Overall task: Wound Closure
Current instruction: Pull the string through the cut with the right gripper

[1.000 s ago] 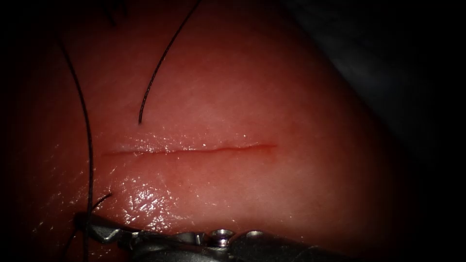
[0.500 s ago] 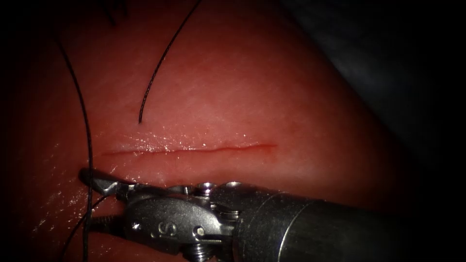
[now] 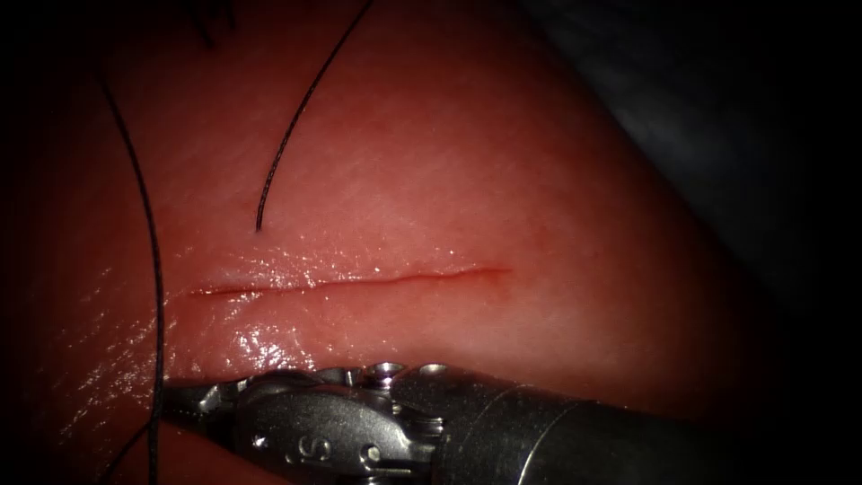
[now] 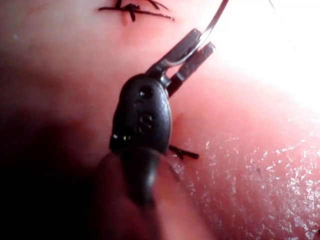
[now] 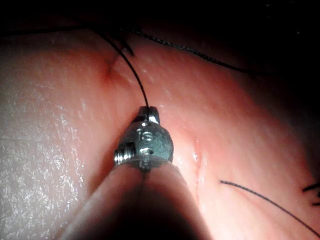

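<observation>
Where the right tool (image 3: 175, 401) ends, its jaws are pressed together on the thread (image 3: 154, 269). The right wrist view shows the same grip, with the strand running away from the closed tip (image 5: 149, 114) over the tissue. The pinch lies on the near side of the cut (image 3: 359, 281), just left of its left end. Another length of the thread climbs past that left end towards the far left of the tissue (image 3: 503, 180), and the short gripped tail trails on below the jaws. The tool's wrist and shaft lie along the near edge of the tissue, roughly parallel to the cut and close to it without touching it. The cut is a thin red line, with wet glints on the tissue beside its left half. On the far side of it a second strand (image 3: 287, 135) ends loose, its tip just short of the cut.

In the left wrist view, the left tool (image 4: 192, 47) has its jaws clamped on the needle (image 4: 212, 22), apparently near one end. The rest of the curve arcs away from the jaws, clear of the tissue. A dark knotted stitch (image 4: 132, 7) lies on the tissue beyond the jaws, and a short cut end (image 4: 182, 152) lies beside the tool's wrist.
</observation>
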Motion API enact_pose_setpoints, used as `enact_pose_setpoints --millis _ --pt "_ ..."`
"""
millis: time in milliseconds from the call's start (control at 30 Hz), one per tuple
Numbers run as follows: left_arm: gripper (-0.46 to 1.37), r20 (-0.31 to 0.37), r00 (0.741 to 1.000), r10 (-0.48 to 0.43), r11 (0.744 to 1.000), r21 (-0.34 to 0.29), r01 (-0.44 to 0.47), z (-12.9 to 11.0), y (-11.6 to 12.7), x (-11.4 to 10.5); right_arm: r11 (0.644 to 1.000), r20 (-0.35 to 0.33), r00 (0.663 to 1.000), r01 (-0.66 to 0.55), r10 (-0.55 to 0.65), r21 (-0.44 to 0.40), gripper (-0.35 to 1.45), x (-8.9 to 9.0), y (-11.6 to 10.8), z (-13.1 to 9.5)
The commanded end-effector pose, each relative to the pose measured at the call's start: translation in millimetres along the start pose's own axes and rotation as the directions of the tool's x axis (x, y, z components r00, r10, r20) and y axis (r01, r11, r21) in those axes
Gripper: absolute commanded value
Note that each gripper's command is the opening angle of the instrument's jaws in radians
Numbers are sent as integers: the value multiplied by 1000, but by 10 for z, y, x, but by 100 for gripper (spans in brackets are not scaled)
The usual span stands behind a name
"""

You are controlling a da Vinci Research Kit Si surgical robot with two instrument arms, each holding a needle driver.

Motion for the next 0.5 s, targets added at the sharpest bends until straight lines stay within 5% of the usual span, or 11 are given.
enact_pose_setpoints --millis 33,233,500 --pt "-35 -5 1000 -5 1000 -21 5 -3 1 2 1000 -20 1000 2 -2 -12 -35 5 -4 -5" --pt "-35 -15 1000 -16 999 -45 15 -25 -2 14 1000 -78 997 7 -8 -11 -35 47 -32 -24" --pt "-35 -5 1000 -9 999 -33 8 -11 2 4 1000 -127 992 27 -24 17 -35 108 -80 -28"
